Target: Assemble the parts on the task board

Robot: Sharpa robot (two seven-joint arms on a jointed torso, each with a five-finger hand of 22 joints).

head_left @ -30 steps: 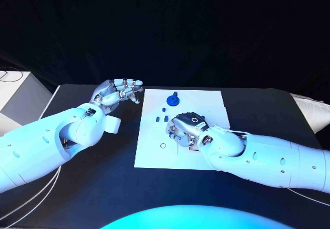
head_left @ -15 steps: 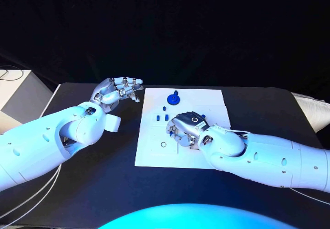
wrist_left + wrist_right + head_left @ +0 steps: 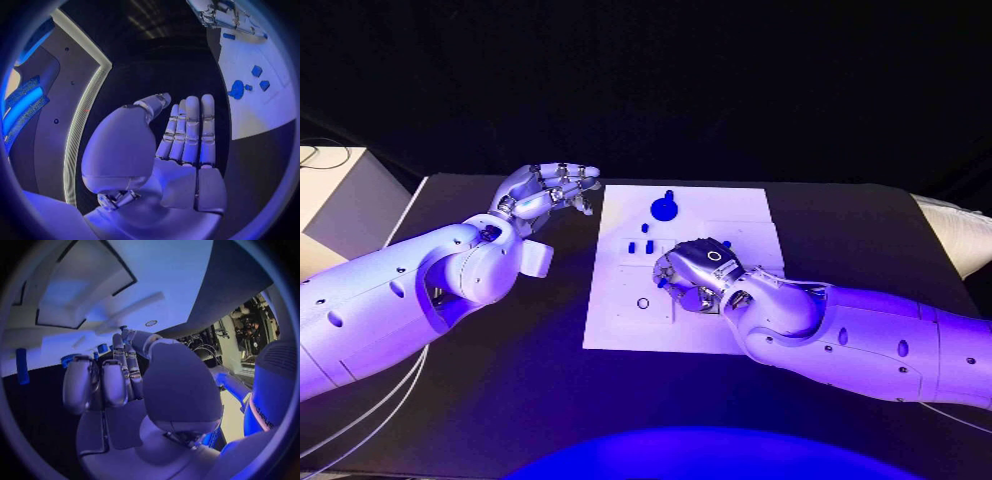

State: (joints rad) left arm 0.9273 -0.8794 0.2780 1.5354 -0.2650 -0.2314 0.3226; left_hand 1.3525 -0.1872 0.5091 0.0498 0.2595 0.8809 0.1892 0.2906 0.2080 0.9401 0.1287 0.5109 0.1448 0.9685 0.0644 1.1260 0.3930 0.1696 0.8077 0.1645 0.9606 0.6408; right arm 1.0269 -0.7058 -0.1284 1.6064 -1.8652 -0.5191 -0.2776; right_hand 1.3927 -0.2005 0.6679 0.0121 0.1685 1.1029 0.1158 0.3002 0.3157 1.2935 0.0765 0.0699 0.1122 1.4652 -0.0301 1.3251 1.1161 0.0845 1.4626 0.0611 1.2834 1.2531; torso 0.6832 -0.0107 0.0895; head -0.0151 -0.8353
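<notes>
The white task board (image 3: pixel 733 215) lies in the middle of the black table. A round blue part (image 3: pixel 665 207) with a short stem sits near its far edge, and small blue pieces (image 3: pixel 642 244) lie just nearer. My right hand (image 3: pixel 695 274) hangs over the board's middle, fingers curled down toward the surface; whatever is under them is hidden. In the right wrist view its fingers (image 3: pixel 103 382) curl over the board, with a blue piece (image 3: pixel 22 365) off to one side. My left hand (image 3: pixel 550 189) is raised beside the board's far left corner, fingers (image 3: pixel 187 130) partly bent and holding nothing.
A small ring-shaped mark (image 3: pixel 643 303) shows on the board's near left part. A pale box (image 3: pixel 329 195) stands off the table's left side. In the left wrist view the board (image 3: pixel 275 107) carries the blue parts (image 3: pixel 237 89).
My right hand has edged slightly nearer over the board. The left hand has stayed where it was.
</notes>
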